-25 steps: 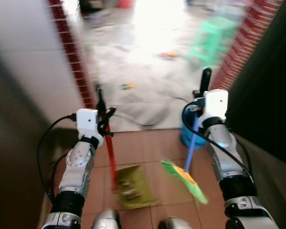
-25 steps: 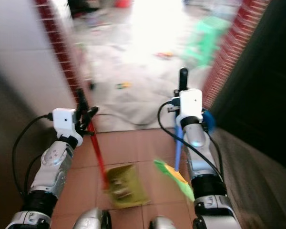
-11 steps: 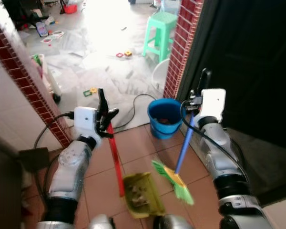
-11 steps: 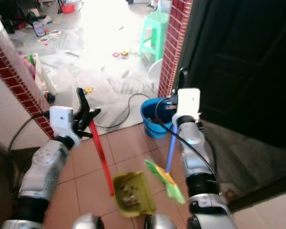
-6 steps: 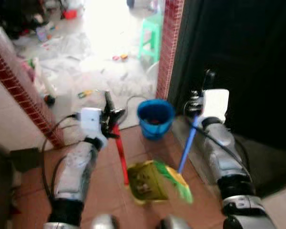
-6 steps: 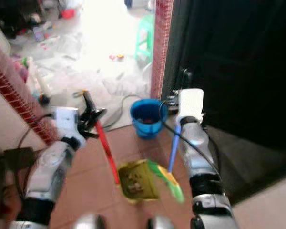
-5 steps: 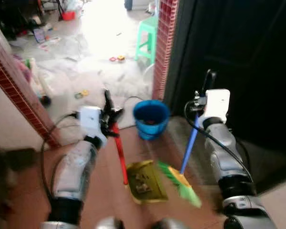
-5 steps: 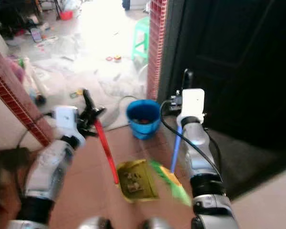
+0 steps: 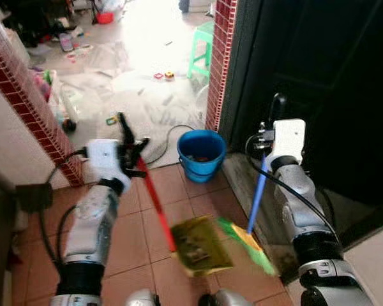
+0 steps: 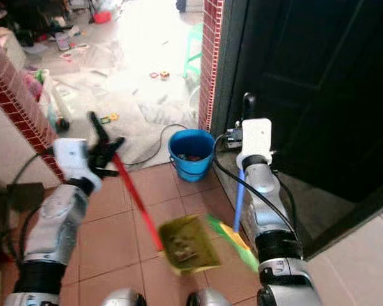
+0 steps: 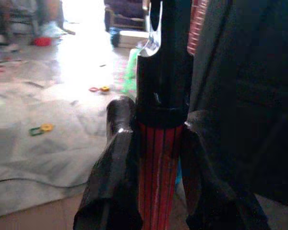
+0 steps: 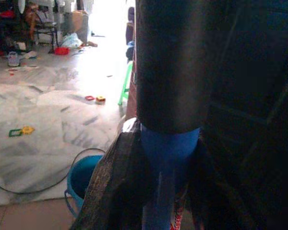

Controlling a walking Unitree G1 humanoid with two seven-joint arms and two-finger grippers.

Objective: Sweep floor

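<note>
— Gripping what, on the left side?

— The left gripper (image 9: 129, 153) has its two black fingers (image 11: 113, 191) pressed against the red handle (image 9: 154, 203) of the dustpan (image 9: 202, 254), just below the black cap at its top. The olive-yellow pan hangs low over the terracotta tile floor (image 9: 131, 233) with some debris in it.

— And the other arm?

— The right gripper (image 9: 268, 137) is clamped round the blue handle (image 9: 258, 194) of the broom (image 9: 246, 239), under its black end. The green bristles sit just beside the dustpan, on its right edge; whether they touch the tiles is unclear.

— What lies ahead?

— A blue bucket (image 9: 202, 155) stands on the tiles by the brick pillar (image 9: 218, 64), near the dark door (image 9: 319, 83). Beyond it there is a black cable (image 9: 166, 141) on the pale floor, small toys, and a green stool (image 9: 201, 50).
</note>
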